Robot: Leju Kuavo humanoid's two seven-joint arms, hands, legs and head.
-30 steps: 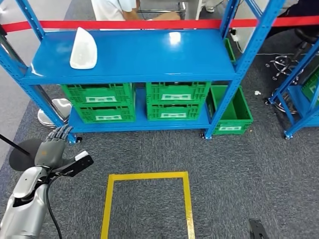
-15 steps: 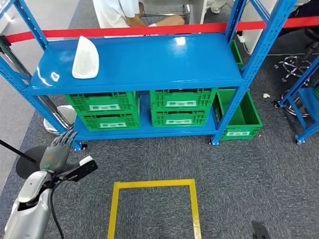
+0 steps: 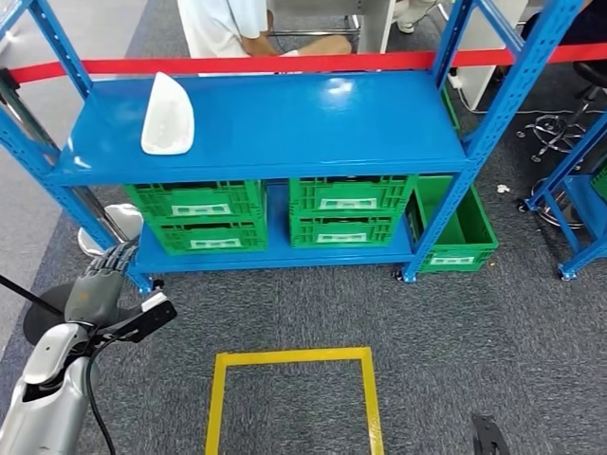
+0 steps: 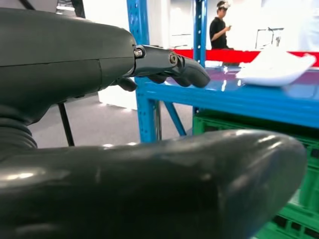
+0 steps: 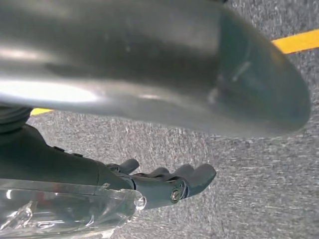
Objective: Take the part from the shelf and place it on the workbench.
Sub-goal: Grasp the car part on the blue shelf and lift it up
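The part (image 3: 167, 117) is a white, rounded-triangle shell lying on the left end of the blue shelf's top board (image 3: 286, 118). My left hand (image 3: 101, 284) hangs low at the left, in front of the shelf's left post and well below the part. Its fingers (image 3: 113, 257) are spread and it holds nothing. In the left wrist view the part (image 4: 274, 67) lies on the shelf board (image 4: 233, 97), beyond the outstretched fingers (image 4: 173, 64) of my left hand (image 4: 75, 64). My right hand (image 5: 112, 177) hangs over grey carpet with fingers (image 5: 188, 179) extended and nothing in it.
Green crates (image 3: 200, 213) (image 3: 343, 209) fill the lower board, and a green bin (image 3: 454, 227) stands beside the right post. Red tape (image 3: 286, 63) runs behind the shelf, with a person (image 3: 222, 24) past it. A yellow floor square (image 3: 290, 358) lies in front. Another blue rack (image 3: 579, 190) stands right.
The whole picture has shifted: the camera moved, so the shelf now sits lower and slightly larger in the head view. My left hand keeps its low pose, still holding nothing.
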